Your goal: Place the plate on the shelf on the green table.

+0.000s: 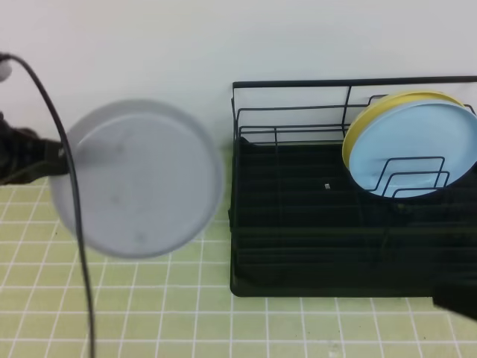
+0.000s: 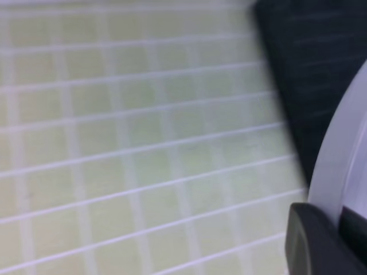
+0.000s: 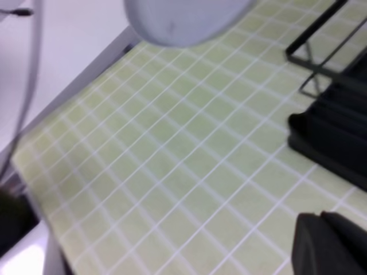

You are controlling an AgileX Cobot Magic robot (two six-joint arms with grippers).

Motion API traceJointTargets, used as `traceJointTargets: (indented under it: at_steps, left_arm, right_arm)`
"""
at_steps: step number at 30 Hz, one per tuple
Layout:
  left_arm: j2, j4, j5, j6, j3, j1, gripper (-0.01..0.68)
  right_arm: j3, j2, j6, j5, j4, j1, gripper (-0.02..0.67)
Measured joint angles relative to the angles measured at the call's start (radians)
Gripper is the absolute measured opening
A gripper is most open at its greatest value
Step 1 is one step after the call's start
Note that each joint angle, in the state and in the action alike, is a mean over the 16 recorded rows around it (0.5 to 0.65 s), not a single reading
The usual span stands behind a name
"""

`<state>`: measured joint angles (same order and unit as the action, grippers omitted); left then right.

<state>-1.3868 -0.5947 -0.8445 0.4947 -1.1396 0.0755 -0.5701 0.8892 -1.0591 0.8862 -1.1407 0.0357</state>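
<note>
The pale grey plate point(image 1: 138, 179) hangs tilted in the air above the green table point(image 1: 223, 321), left of the shelf point(image 1: 298, 246). My left gripper point(image 1: 65, 153) is shut on the plate's left rim. In the left wrist view a dark finger point(image 2: 309, 243) clamps the plate's rim point(image 2: 341, 166). The right wrist view shows the plate point(image 3: 183, 20) at the top and a corner of the shelf point(image 3: 338, 137) on the right. My right gripper point(image 3: 335, 246) sits low at the front right, shut and holding nothing.
A light blue plate point(image 1: 414, 149) leans in the shelf's right dividers with a yellow plate point(image 1: 387, 108) behind it. A black cable point(image 1: 74, 209) hangs down across the left side. The white wall runs behind the table.
</note>
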Motion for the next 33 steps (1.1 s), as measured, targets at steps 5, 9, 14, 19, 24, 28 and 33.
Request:
traceJointTargets:
  at_steps: [5,9,14,19,24,28,33]
  left_arm:
    - [0.036,-0.04,-0.025,-0.002,-0.023,-0.082,0.0]
    - [0.051,-0.051,-0.013,-0.021,-0.026,-0.177,0.0]
    - [0.055,-0.039,0.019,-0.06,-0.026,-0.302,0.0]
    - [0.055,-0.029,0.057,-0.094,-0.026,-0.392,0.0]
    - [0.055,-0.029,0.072,-0.11,-0.026,-0.437,0.0]
    - [0.055,-0.037,0.072,-0.113,-0.026,-0.451,0.0]
    - [0.055,-0.063,0.071,-0.109,-0.026,-0.456,0.0]
  right_arm:
    - [-0.011,0.015,0.038,-0.056,-0.021,0.0,0.02]
    - [-0.038,0.048,0.078,-0.094,-0.039,0.0,0.063]
    - [-0.095,0.115,0.11,-0.087,-0.062,0.0,0.135]
    - [-0.156,0.192,0.132,-0.041,-0.078,0.0,0.217]
    - [-0.195,0.247,0.144,0.013,-0.091,0.0,0.278]
    - [-0.207,0.269,0.141,0.043,-0.101,0.0,0.31]
    - [-0.208,0.278,0.132,0.058,-0.104,0.0,0.334]
